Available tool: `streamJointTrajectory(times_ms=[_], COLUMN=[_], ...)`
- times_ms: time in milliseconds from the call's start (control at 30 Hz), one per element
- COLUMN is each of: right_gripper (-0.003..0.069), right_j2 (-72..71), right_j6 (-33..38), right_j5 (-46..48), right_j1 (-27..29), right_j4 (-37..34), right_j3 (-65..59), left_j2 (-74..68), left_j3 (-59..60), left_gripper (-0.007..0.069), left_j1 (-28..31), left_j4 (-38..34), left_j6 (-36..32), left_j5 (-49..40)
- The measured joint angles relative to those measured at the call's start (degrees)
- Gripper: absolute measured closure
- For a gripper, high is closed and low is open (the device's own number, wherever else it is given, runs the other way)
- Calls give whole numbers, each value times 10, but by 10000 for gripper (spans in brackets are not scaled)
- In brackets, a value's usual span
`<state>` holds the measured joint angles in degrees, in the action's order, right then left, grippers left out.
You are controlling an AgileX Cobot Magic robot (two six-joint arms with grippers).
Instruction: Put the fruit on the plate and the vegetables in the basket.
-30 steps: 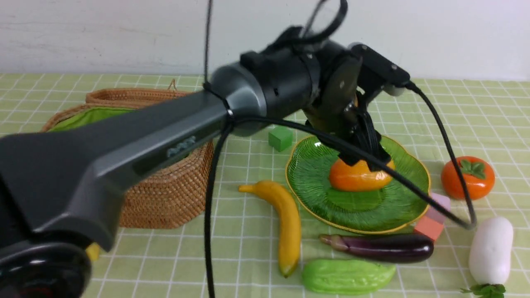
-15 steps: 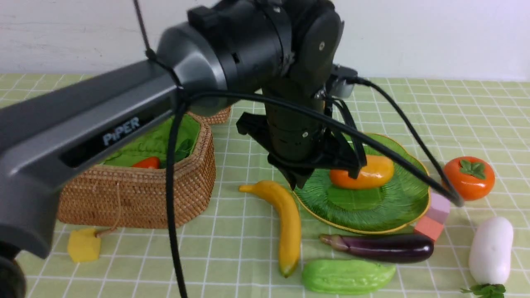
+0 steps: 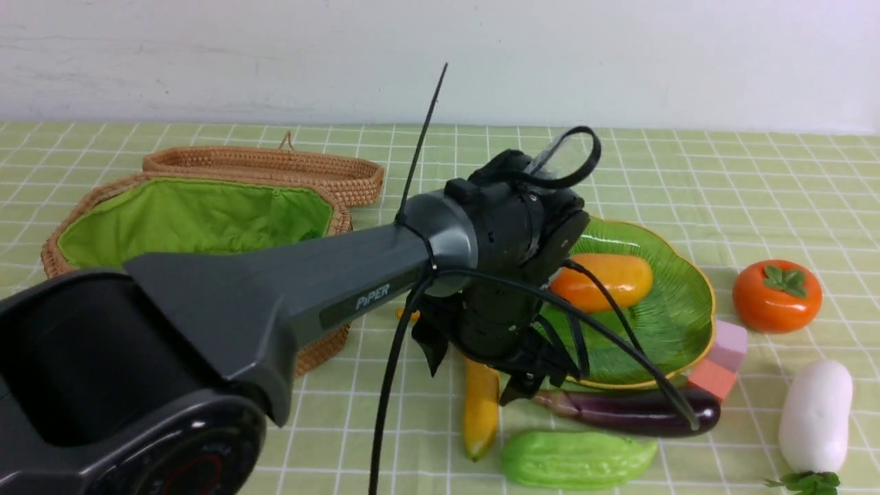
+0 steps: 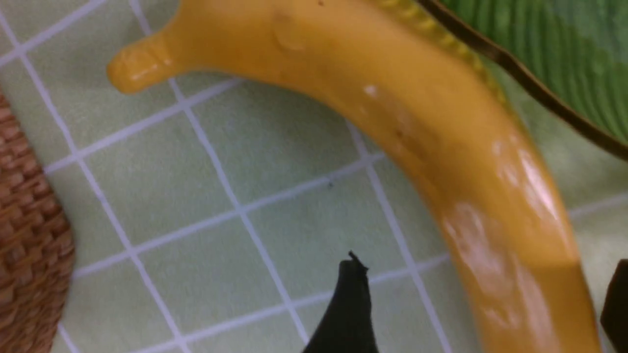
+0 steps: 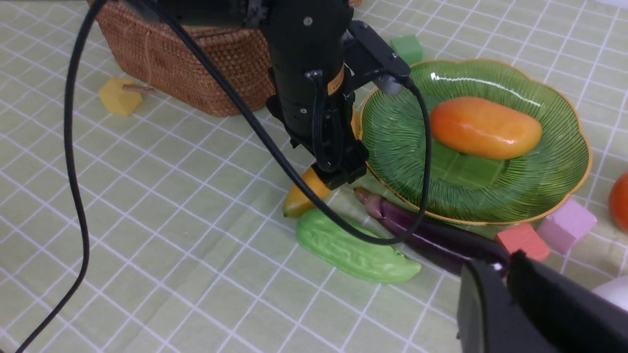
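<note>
L end effector (image 3: 481,371) is down over the banana (image 3: 480,409), fingers apart, one each side of the fruit. Wrist view shows no clear contact w/ it. The banana lies on the table (image 3: 756,179), btwn basket (image 3: 192,220) and plate (image 3: 680,323), just beside the plate's rim, not on it. On the plate: the mango (image 3: 601,280). The persimmon (image 3: 777,295) sits on the table past the plate, toward the R edge. The eggplant (image 3: 639,411) lies along the plate's near side, w/ the gourd (image 3: 574,459) just nearer the front edge and the radish (image 3: 816,416) by the front R corner. All 3 veg are on the table. The basket stands open toward the L edge, green lining showing, lid flat behind it. A pink cube (image 3: 729,344) and a red cube (image 3: 711,377) sit by the plate's rim, on the side toward the front R corner. R end effector (image 5: 508,262) hangs high above the table, well away from the eggplant, fingers together, gripping nothing.
</note>
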<state>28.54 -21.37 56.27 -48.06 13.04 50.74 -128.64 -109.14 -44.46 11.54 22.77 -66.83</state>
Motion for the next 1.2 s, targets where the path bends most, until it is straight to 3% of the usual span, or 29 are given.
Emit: streamJointTrajectory(times_ms=[67,267,300,333,833,967,1000,1067,1100,1133,1200], right_gripper=[574,573,571,571,571,571,571,571,571,571,571], right_j2=[0,0,0,0,0,0,0,0,0,0,0], right_j6=[0,0,0,0,0,0,0,0,0,0,0], right_j5=[0,0,0,-1,-6,-17,-21,-32,-33,-39,-45], right_j1=[0,0,0,0,0,0,0,0,0,0,0], right_j4=[0,0,0,0,11,17,21,31,33,37,43], right_j3=[0,0,0,0,0,0,0,0,0,0,0], left_j2=[-8,-23,-23,-23,77,106,108,103,102,92,71], left_j3=[0,0,0,0,-54,-103,-112,-118,-118,-118,-118], left_gripper=[26,202,286,319,315,315,315,315,315,315,315], left_j1=[4,20,21,22,25,26,26,26,26,26,25], left_j4=[1,-1,0,2,29,19,1,-75,-81,-128,-183], left_j6=[1,6,6,6,27,-87,-146,-345,-361,-468,-589], left_j5=[7,-4,-15,-20,-33,-39,-39,-30,-29,-19,-3])
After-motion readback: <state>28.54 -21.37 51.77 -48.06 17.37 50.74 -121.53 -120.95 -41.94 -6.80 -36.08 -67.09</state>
